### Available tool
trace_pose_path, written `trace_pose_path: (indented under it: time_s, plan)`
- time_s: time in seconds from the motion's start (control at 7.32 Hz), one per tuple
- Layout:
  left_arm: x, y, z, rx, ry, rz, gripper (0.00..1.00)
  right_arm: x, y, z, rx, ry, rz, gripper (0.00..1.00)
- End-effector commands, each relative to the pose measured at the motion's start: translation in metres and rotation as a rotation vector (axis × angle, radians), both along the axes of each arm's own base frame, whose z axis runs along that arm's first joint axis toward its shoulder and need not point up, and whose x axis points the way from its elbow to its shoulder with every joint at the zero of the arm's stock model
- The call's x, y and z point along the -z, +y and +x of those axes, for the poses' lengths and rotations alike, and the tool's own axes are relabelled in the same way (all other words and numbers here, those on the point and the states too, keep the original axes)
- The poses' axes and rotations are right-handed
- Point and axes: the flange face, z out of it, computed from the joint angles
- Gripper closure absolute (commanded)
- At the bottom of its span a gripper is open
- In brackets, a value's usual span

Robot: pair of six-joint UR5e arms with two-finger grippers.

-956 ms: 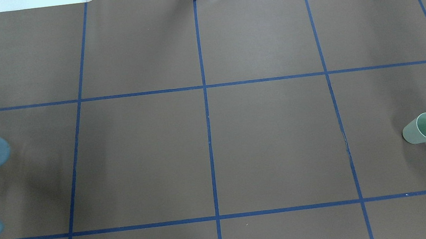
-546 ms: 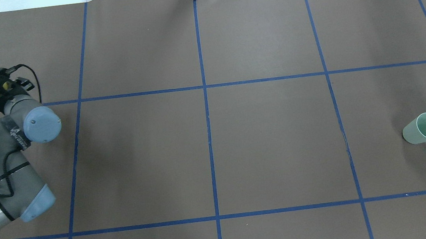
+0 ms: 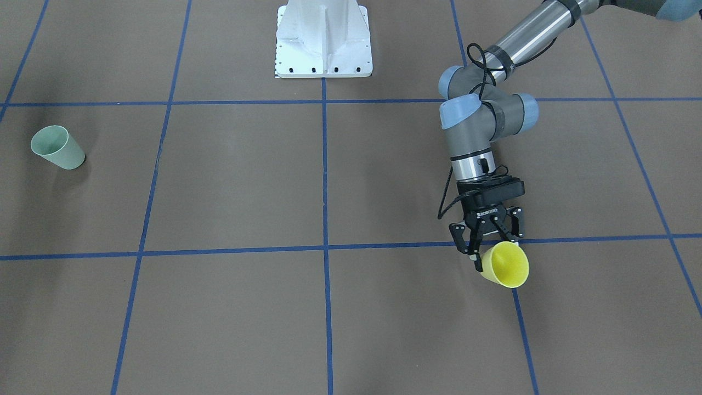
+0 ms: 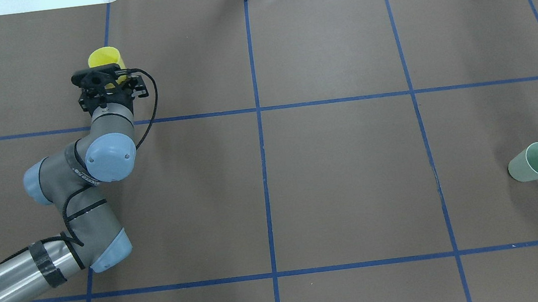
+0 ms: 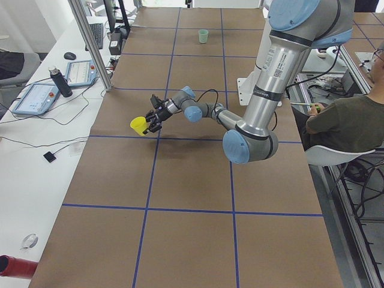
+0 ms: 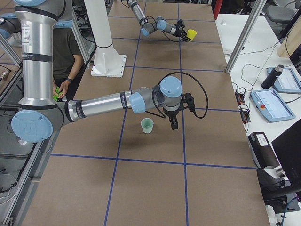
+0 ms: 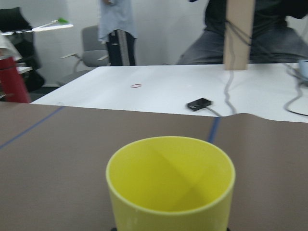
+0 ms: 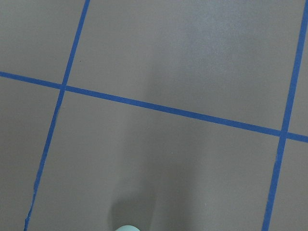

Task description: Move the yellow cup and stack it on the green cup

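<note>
My left gripper is shut on the yellow cup and holds it above the brown table. The left gripper and cup sit far left in the overhead view. The cup's open mouth shows in the lower middle of the left wrist view. The green cup stands upright at the table's right end, on the left in the front view. My right gripper hangs just beside the green cup in the exterior right view only; it is open. The right wrist view shows only the green cup's rim.
Blue tape lines divide the brown table into squares. The white robot base plate stands at the robot's side. A seated operator and a side desk with tablets and a bottle flank the table.
My left arm has swung in from the left edge and carried the yellow cup rightward and slightly farther from the robot. The green cup has not moved.
</note>
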Motion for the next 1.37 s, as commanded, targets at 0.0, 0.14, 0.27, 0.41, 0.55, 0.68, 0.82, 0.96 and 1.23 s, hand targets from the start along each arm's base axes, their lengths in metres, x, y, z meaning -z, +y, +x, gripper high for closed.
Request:
trace_pose_path:
  time_s: [0.0, 0.14, 0.27, 0.41, 0.55, 0.68, 0.82, 0.96, 1.23]
  plan:
    - [0.069, 0.018, 0.056, -0.117, 0.088, 0.123, 0.83, 0.001, -0.004, -0.018, 0.032, -0.006, 0.032, 0.00]
    - [0.116, 0.028, 0.081, -0.179, 0.142, 0.144, 0.83, 0.020, -0.019, -0.036, 0.061, -0.010, 0.070, 0.00]
    - [0.135, 0.036, 0.086, -0.277, 0.164, 0.193, 0.83, 0.036, -0.032, -0.052, 0.066, -0.024, 0.068, 0.00]
    - [0.144, 0.048, 0.086, -0.392, 0.173, 0.327, 0.82, 0.060, -0.044, -0.072, 0.052, -0.040, 0.049, 0.00]
    - [0.139, 0.056, 0.083, -0.449, 0.121, 0.462, 0.79, 0.082, -0.052, -0.101, 0.024, -0.059, -0.016, 0.00]
    - [0.141, 0.063, 0.093, -0.532, 0.115, 0.501, 0.69, 0.120, -0.064, -0.145, 0.003, -0.066, -0.050, 0.00]
    - [0.149, 0.068, 0.090, -0.551, 0.160, 0.542, 0.73, 0.155, -0.071, -0.183, -0.021, -0.079, -0.083, 0.00]
    - [0.150, 0.069, 0.091, -0.546, 0.147, 0.545, 0.74, 0.186, -0.074, -0.222, -0.038, -0.086, -0.106, 0.01]
    - [0.151, 0.072, 0.091, -0.548, 0.147, 0.560, 0.74, 0.239, -0.077, -0.289, -0.092, -0.109, -0.184, 0.01]
